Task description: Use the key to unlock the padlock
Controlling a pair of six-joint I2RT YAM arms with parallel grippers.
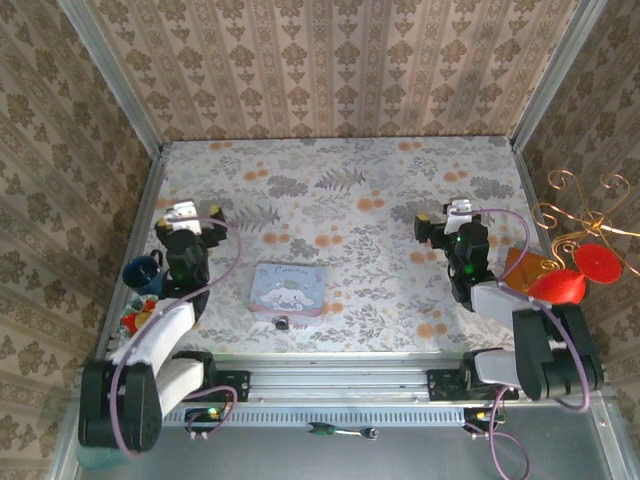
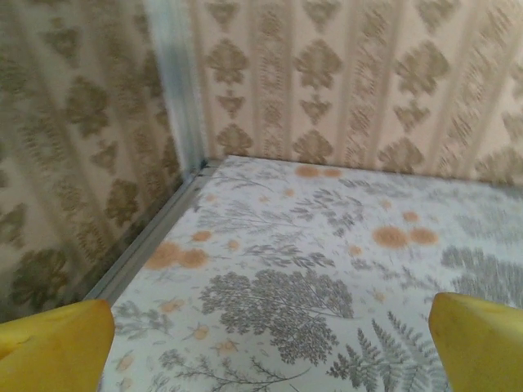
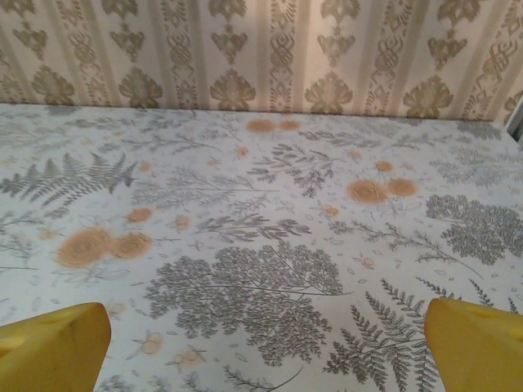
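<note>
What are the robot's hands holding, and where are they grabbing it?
Nothing. The left gripper and right gripper are both open and empty. The padlock lies on the table by the cartoon tin, untouched.

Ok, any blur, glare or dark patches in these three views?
Top external: evenly lit, no glare, though the padlock is too small for detail. Left wrist: slightly soft overall, side wall dimmer, left fingers blurred. Right wrist: tablecloth fairly sharp, right fingers out of focus.
</note>
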